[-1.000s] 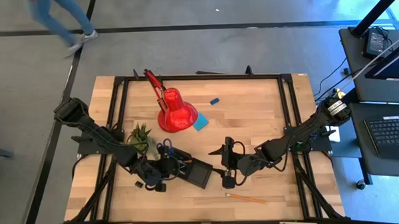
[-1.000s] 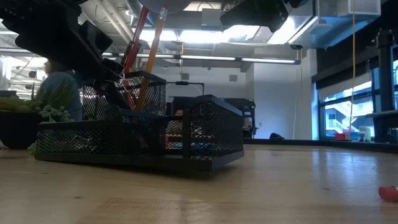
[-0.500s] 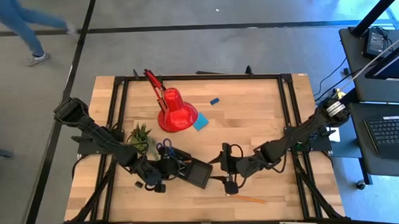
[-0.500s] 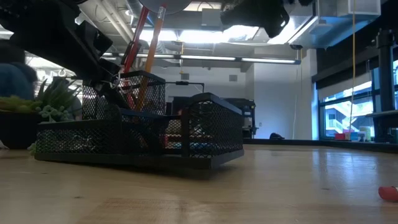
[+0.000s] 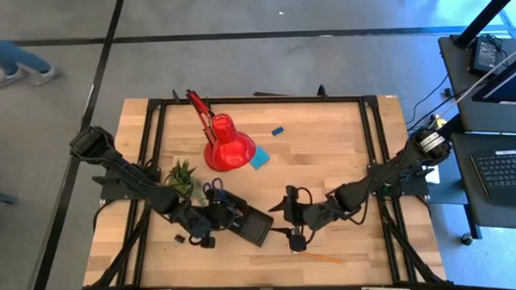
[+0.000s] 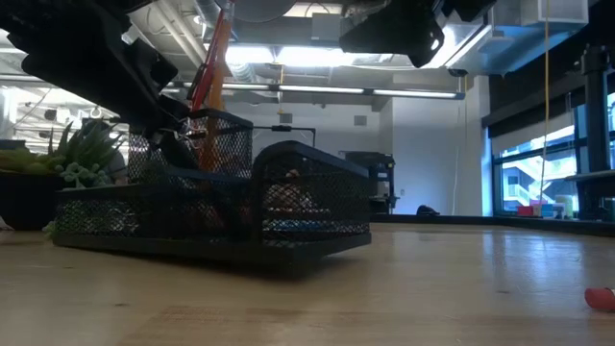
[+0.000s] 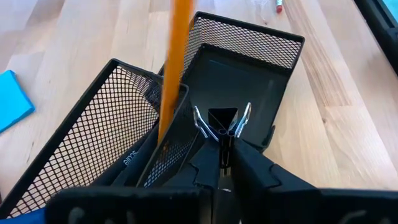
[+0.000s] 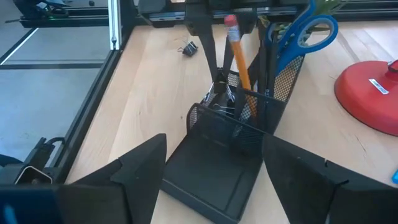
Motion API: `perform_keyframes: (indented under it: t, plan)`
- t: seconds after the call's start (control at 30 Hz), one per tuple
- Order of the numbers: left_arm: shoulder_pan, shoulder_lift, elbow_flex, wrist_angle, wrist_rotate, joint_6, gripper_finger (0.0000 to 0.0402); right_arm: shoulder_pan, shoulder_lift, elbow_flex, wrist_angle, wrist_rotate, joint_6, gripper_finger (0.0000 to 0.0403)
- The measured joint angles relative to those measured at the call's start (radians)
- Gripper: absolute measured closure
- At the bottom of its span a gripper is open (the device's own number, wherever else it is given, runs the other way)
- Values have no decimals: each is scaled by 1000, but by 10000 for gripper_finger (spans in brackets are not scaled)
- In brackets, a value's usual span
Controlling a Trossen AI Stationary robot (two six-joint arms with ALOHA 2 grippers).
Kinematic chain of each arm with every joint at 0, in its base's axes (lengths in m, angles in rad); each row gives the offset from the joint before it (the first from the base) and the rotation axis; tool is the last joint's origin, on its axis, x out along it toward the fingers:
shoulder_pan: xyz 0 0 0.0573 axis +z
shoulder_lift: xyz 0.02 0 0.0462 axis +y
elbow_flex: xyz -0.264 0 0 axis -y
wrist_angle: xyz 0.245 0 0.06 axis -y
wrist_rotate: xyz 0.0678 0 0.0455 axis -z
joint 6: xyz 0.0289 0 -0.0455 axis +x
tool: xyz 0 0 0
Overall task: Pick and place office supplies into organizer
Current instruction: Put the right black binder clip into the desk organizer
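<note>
– What lies nearest the table's front edge?
– A loose orange pencil (image 5: 318, 256), and off toward the left a spare clip (image 5: 180, 240) on the bare wood.

– And the organizer (image 5: 243, 219)?
– Just behind those, between the two arms. A second pencil (image 8: 239, 56) and the blue-handled scissors (image 8: 305, 31) stand upright in its tall mesh cup.

– What is the left gripper (image 7: 222, 146) doing?
– It reaches over the organizer's low compartment, its jaws pinching a small black binder clip (image 7: 222, 121) right at the tips.

– The right gripper (image 5: 291, 223)?
– It sits just beside the organizer's open tray end, jaws spread wide, holding nothing.

– Farther back?
– The green plant (image 5: 180, 175), then the light-blue note pad (image 5: 260, 158) touching the red lamp (image 5: 228, 146), with the blue eraser (image 5: 277, 130) beyond. A person's legs (image 5: 14, 54) show on the floor past the table
</note>
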Motion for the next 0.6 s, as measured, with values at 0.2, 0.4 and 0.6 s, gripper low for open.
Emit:
perform_keyframes:
  t: [0.2,0.4,0.6]
  plan:
    - [7,0,0,0,3,0,364,0,0,0,0,0,-1,136]
    - [7,0,0,0,52,1,372,0,0,0,0,0,0,136]
    - [7,0,0,0,80,1,369,0,0,0,0,0,0,136]
